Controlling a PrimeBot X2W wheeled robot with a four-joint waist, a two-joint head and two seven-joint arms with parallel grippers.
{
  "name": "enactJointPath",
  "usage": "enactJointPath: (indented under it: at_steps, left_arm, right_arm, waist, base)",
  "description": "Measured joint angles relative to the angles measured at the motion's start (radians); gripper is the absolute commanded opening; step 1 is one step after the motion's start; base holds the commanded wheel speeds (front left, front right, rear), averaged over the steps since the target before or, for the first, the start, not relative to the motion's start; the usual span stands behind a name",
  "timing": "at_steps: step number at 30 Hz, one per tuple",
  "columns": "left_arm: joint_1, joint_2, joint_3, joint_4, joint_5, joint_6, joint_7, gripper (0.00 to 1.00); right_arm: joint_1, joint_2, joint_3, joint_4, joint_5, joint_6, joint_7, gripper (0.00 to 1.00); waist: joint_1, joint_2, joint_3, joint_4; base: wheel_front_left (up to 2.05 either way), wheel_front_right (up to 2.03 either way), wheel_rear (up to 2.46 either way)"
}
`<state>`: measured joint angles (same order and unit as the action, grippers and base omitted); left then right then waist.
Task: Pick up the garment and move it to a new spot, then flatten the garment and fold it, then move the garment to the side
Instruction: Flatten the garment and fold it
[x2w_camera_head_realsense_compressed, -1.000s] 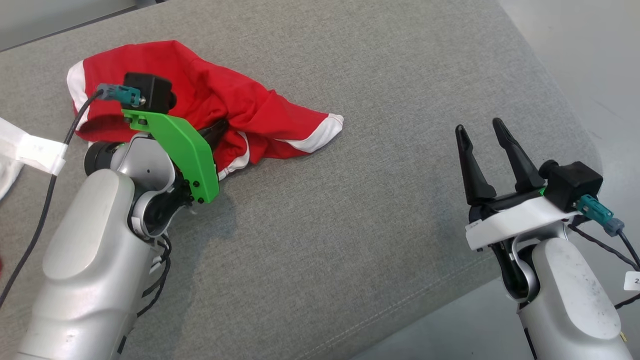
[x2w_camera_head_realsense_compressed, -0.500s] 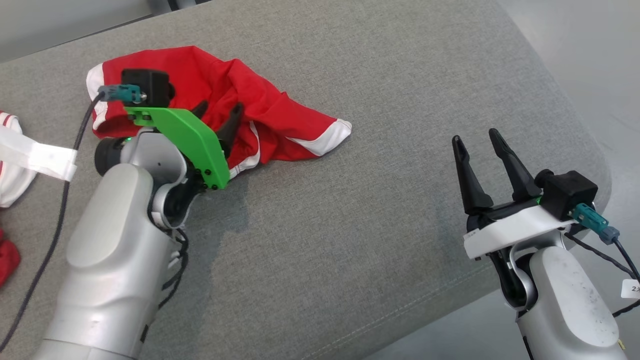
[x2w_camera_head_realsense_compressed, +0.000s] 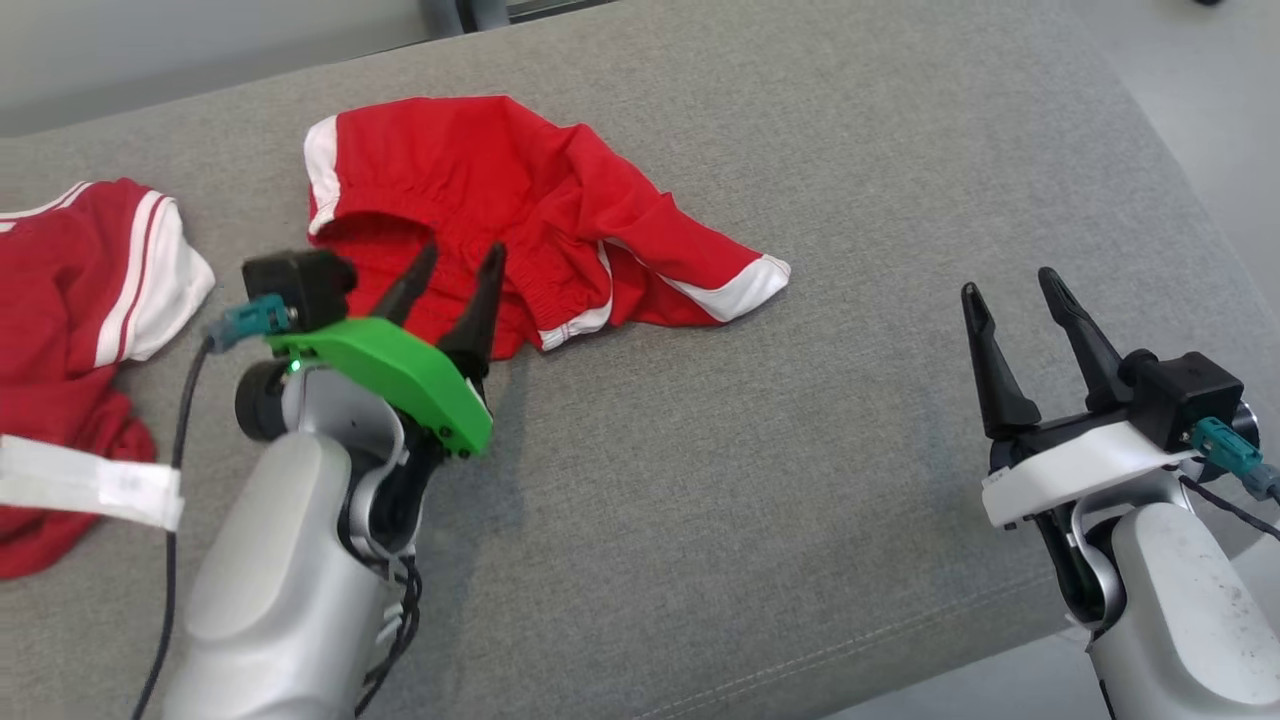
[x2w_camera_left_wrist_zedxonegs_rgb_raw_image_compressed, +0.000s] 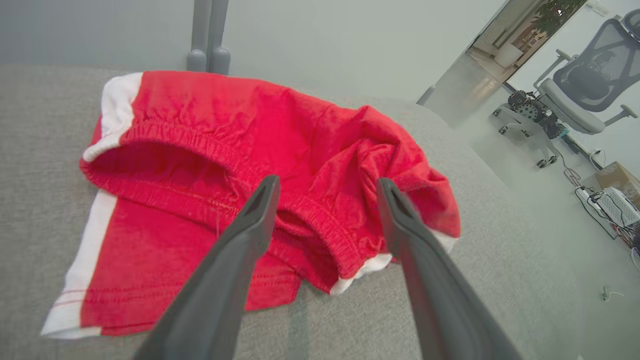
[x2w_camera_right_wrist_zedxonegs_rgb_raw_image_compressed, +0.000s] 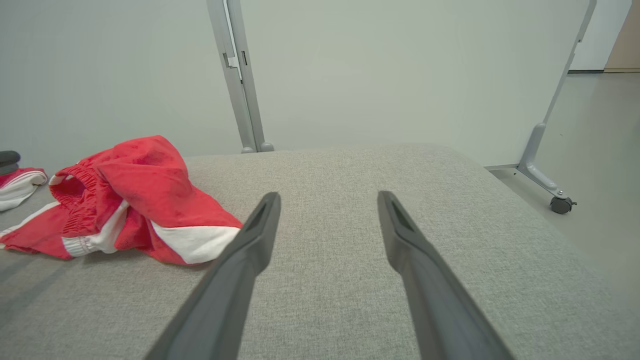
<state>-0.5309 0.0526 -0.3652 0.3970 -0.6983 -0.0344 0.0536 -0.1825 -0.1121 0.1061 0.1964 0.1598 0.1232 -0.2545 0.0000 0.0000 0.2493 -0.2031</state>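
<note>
The garment (x2w_camera_head_realsense_compressed: 520, 210) is a pair of red shorts with white trim, lying crumpled on the grey cushion (x2w_camera_head_realsense_compressed: 760, 480). My left gripper (x2w_camera_head_realsense_compressed: 462, 257) is open, its fingertips just above the shorts' near edge with nothing between them. In the left wrist view the garment (x2w_camera_left_wrist_zedxonegs_rgb_raw_image_compressed: 240, 150) lies ahead with its elastic waistband between the spread fingers (x2w_camera_left_wrist_zedxonegs_rgb_raw_image_compressed: 250, 235). My right gripper (x2w_camera_head_realsense_compressed: 1010, 285) stands open well to the right, over bare cushion. The right wrist view shows the garment (x2w_camera_right_wrist_zedxonegs_rgb_raw_image_compressed: 130, 200) at the left, apart from the open fingers (x2w_camera_right_wrist_zedxonegs_rgb_raw_image_compressed: 250, 250).
A second red and white garment (x2w_camera_head_realsense_compressed: 70, 290) lies at the cushion's left edge. A cable with a white tag (x2w_camera_head_realsense_compressed: 90, 485) runs beside my left arm. The cushion's right edge (x2w_camera_head_realsense_compressed: 1190, 190) drops to the floor. An office chair (x2w_camera_left_wrist_zedxonegs_rgb_raw_image_compressed: 585, 75) stands beyond in the left wrist view.
My left gripper has opened, let go of the shorts and drawn back toward me. The head camera has shifted, so the whole picture moved. The right gripper stayed open.
</note>
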Motion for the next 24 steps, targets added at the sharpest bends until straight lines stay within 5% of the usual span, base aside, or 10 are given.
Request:
enactJointPath:
  at_steps: [9,24]
  left_arm:
    - [0.157,-0.004,-0.051,-0.028,0.016,0.004,-0.070,1.00]
    - [0.149,-0.005,-0.131,-0.061,0.016,-0.006,-0.062,1.00]
  right_arm:
    - [-0.026,-0.026,-0.012,0.099,-0.010,0.000,0.000,1.00]
    - [-0.194,-0.012,0.020,0.291,-0.021,0.000,0.049,1.00]
  waist:
    - [0.0000,0.0000,-0.021,0.105]
    - [0.0001,0.0000,0.057,0.209]
  base:
    - [0.00,0.00,0.00]
    - [0.00,0.00,0.00]
